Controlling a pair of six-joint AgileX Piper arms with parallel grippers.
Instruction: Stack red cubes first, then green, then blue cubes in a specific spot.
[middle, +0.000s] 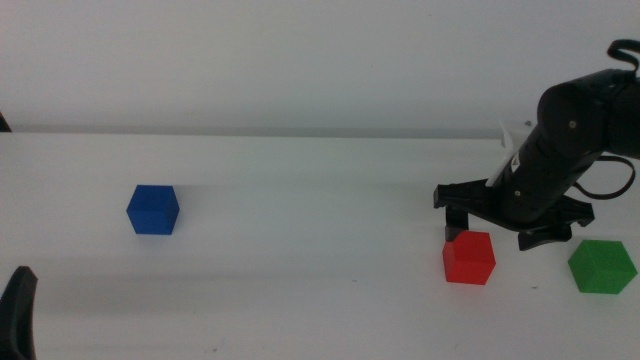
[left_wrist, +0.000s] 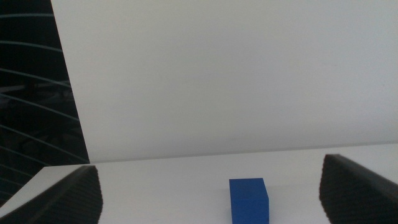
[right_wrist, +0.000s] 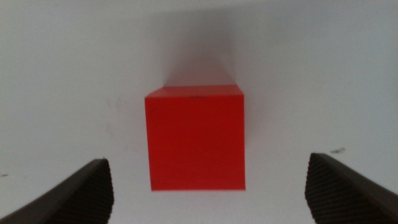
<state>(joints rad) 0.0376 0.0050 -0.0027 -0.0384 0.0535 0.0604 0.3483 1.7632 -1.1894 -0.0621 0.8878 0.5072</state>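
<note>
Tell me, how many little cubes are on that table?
3. The blue cube sits far left, the red cube lies right of centre just below the open right claw, and the green cube sits far right.

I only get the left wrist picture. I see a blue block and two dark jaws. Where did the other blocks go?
Observer: A red cube sits far over on the table's right side, well away from your blue cube.
Operator: Is somebody grabbing it?
Observer: Not yet. The right gripper is just above and behind it with its jaws spread wide, and the cube rests on the table untouched.
Operator: Is there a green one too?
Observer: Yes, a green cube sits to the right of the red one, with a gap between them.
Operator: And my arm?
Observer: The left gripper waits at the near left edge, open, far short of the blue cube.
</note>
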